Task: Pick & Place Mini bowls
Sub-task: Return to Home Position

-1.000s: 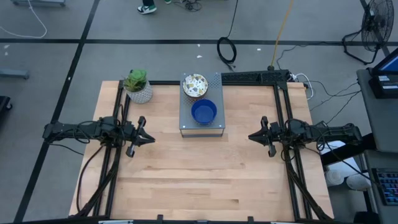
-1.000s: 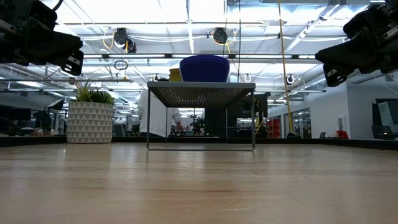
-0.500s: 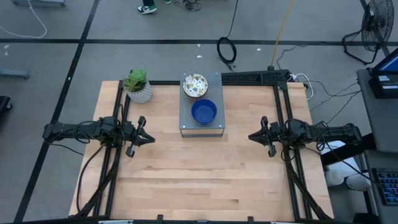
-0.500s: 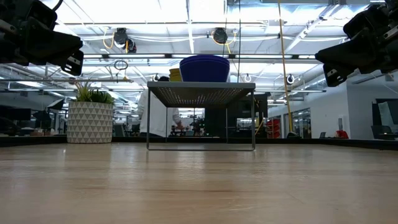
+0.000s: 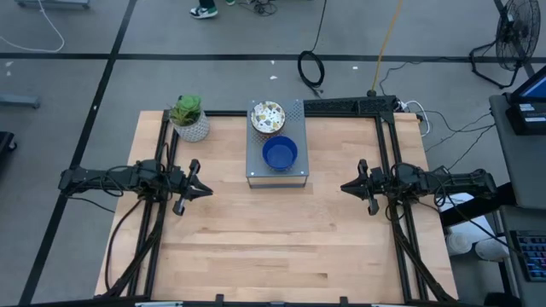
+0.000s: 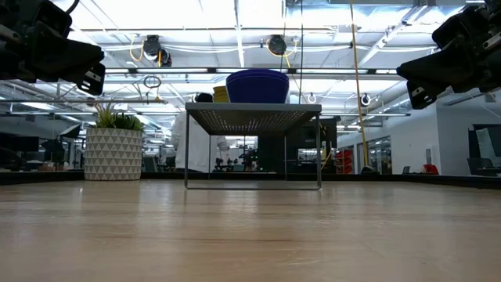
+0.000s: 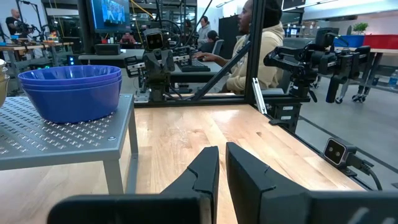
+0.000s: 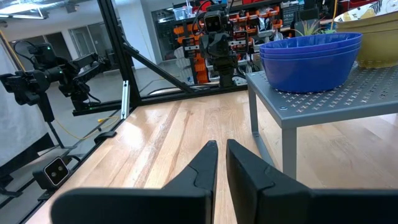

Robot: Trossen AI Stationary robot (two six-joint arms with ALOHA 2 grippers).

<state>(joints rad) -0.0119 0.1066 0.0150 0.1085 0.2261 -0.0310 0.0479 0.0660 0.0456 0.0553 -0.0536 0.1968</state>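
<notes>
A grey perforated stand (image 5: 256, 169) sits at the table's far middle. On it rest the mini bowls: a nested stack of blue bowls (image 5: 280, 153) on its near half and a cream speckled stack (image 5: 267, 117) behind it. The blue stack also shows in the left wrist view (image 7: 71, 93) and the right wrist view (image 8: 310, 59). My left gripper (image 5: 207, 190) hovers at the table's left edge, shut and empty, pointing level toward the centre. My right gripper (image 5: 344, 187) mirrors it at the right edge, shut and empty. Both are well clear of the stand.
A white patterned pot with a green plant (image 5: 189, 119) stands at the far left corner. Bare wooden tabletop (image 5: 273, 239) stretches between and in front of the arms. Black frame rails run along the table's left and right sides. A person (image 7: 255, 37) sits beyond the table.
</notes>
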